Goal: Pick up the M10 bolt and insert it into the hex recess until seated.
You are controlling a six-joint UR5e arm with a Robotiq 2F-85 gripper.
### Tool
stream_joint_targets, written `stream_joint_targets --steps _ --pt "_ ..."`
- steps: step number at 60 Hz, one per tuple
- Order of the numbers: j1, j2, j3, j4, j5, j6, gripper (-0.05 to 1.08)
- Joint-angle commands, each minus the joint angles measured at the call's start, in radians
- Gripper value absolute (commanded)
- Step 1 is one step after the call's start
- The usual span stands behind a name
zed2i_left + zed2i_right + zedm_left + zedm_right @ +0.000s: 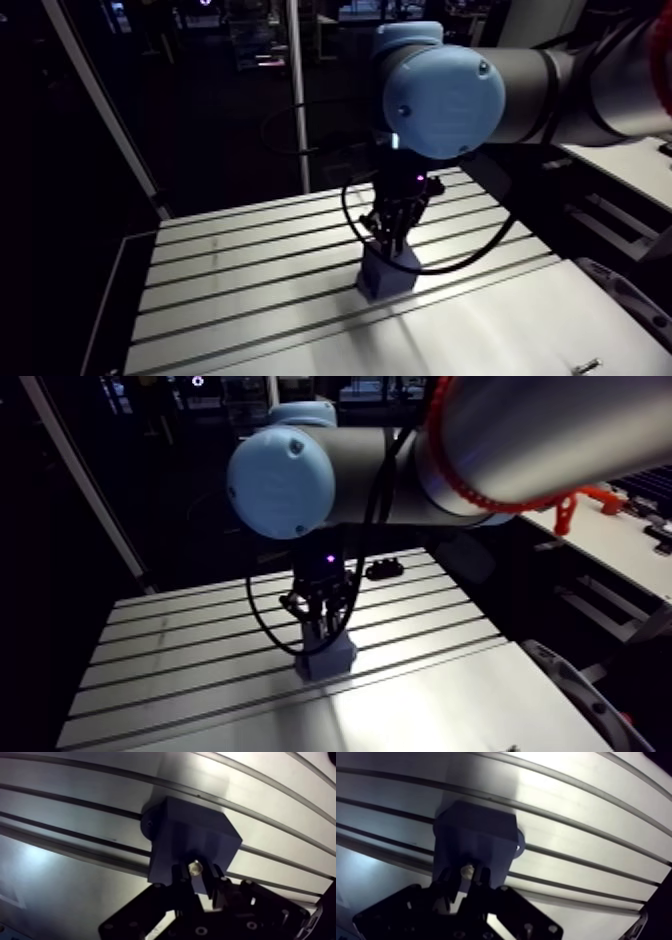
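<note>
Gripped tight in the claw point(196, 877), bolt point(195, 868) at the top of the blue block point(192, 837) on the slotted worktop point(280, 817); toward four o'clock in the arm view, perhaps a loose screw point(587, 366).

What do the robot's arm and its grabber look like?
The arm is a thick grey tube with round light-blue joint caps. Its end effector is black, with two slim fingers, bolted linkage plates, and a tiny purple light glowing above it.

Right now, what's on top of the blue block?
The gripper holds the bolt at the top of the blue block. The hex recess beneath is covered; seating can't be seen.
</note>
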Motion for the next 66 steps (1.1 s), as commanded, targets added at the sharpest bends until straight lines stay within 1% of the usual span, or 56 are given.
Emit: stream_joint_targets --steps 1,66 --pt "0.000 -0.001 -0.001 0.001 0.000 -0.035 0.72" --pt "0.002 -0.007 0.004 -0.009 -0.003 -0.216 0.71"
